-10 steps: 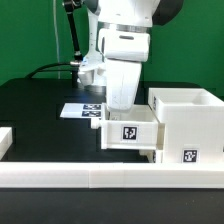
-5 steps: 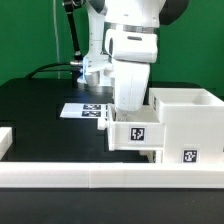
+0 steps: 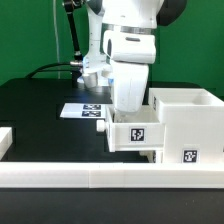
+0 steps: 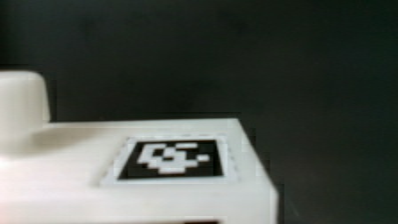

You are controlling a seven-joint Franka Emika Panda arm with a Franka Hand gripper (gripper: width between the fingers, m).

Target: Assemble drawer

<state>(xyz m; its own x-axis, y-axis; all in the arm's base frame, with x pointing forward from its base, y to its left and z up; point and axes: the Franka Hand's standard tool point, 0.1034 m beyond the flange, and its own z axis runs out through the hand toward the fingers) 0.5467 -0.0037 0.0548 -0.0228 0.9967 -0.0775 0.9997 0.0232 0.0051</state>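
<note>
One pincer (image 3: pixel 130 113) atop small drawer box (image 3: pixel 136 136)

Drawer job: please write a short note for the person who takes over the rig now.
Gripper: down on the small drawer box; its jaws are hidden behind the box wall, so the grasp cannot be confirmed.
Small box: partly inside the big open case, on the exterior view's right.
Marker board: flat on the table behind.
Done: box started into the case.
Left: seemingly push the box in further, then release.
</note>
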